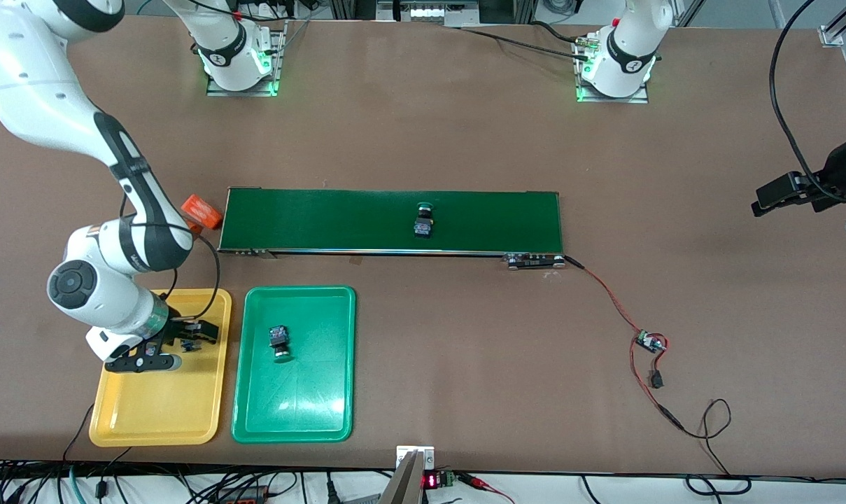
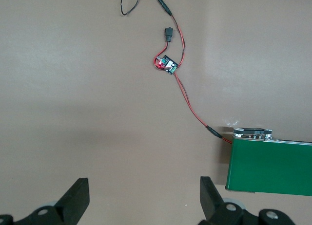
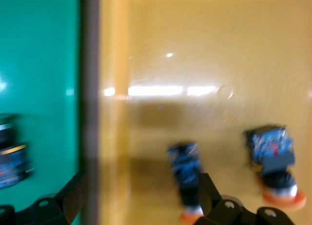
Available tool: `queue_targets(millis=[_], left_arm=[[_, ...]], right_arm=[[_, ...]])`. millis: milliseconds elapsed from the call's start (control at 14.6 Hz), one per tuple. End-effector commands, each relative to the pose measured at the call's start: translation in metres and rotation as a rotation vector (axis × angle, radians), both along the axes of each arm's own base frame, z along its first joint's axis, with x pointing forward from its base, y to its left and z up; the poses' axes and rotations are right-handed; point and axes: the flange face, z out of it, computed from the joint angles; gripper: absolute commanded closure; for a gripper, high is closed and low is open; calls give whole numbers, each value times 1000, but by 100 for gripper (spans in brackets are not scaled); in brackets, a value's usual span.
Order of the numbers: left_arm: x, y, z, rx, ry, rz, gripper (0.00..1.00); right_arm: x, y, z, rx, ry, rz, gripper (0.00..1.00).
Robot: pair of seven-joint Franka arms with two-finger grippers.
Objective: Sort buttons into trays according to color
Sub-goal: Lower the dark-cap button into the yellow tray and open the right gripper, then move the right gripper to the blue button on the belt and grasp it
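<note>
Over the yellow tray's [image 1: 206,413] conveyor-side edge, right gripper [image 1: 185,339] hangs wide; left gripper [image 2: 141,200] wide too.

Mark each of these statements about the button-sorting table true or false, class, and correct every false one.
1. The green tray holds one button. True.
2. The conveyor belt carries no button. False: one green-capped button lies on it.
3. The right gripper is over the yellow tray, open. True.
4. Two orange-capped buttons lie in the yellow tray. True.
5. The left gripper holds a button. False: it is open and empty, over bare table.
</note>
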Motion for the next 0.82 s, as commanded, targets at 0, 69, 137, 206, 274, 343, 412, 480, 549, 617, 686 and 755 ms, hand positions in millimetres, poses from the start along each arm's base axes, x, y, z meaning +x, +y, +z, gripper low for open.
queue_targets(millis=[0, 69, 137, 206, 274, 343, 412, 480, 549, 617, 686, 755], left_arm=[[-3, -2, 7, -20, -10, -3, 0], [-3, -2, 7, -18, -10, -4, 0], [-3, -3, 7, -19, -7, -8, 0], [-3, -5, 8, -16, -9, -15, 0], [-3, -5, 8, -14, -9, -17, 0], [-3, -5, 7, -14, -7, -17, 0], [-3, -5, 7, -16, -7, -15, 0], [-3, -3, 7, -16, -7, -12, 0], [-3, -2, 7, -15, -9, -11, 0], [-3, -1, 7, -14, -10, -9, 0], [-3, 1, 7, -14, -10, -6, 0], [-3, 1, 7, -14, -10, -6, 0]], right_arm=[[-36, 62, 76, 7, 95, -109, 0], [-52, 89, 92, 48, 119, -155, 0], [-64, 108, 102, 56, 125, -179, 0], [-78, 130, 108, 56, 127, -182, 0], [-91, 154, 113, 65, 133, -180, 0], [-104, 178, 113, 75, 148, -204, 0], [-118, 202, 113, 77, 155, -236, 0], [-132, 230, 111, 79, 160, -259, 0], [-150, 261, 110, 69, 159, -251, 0], [-166, 286, 107, 65, 159, -248, 0], [-179, 305, 100, 68, 153, -261, 0], [-191, 319, 91, 70, 142, -255, 0]])
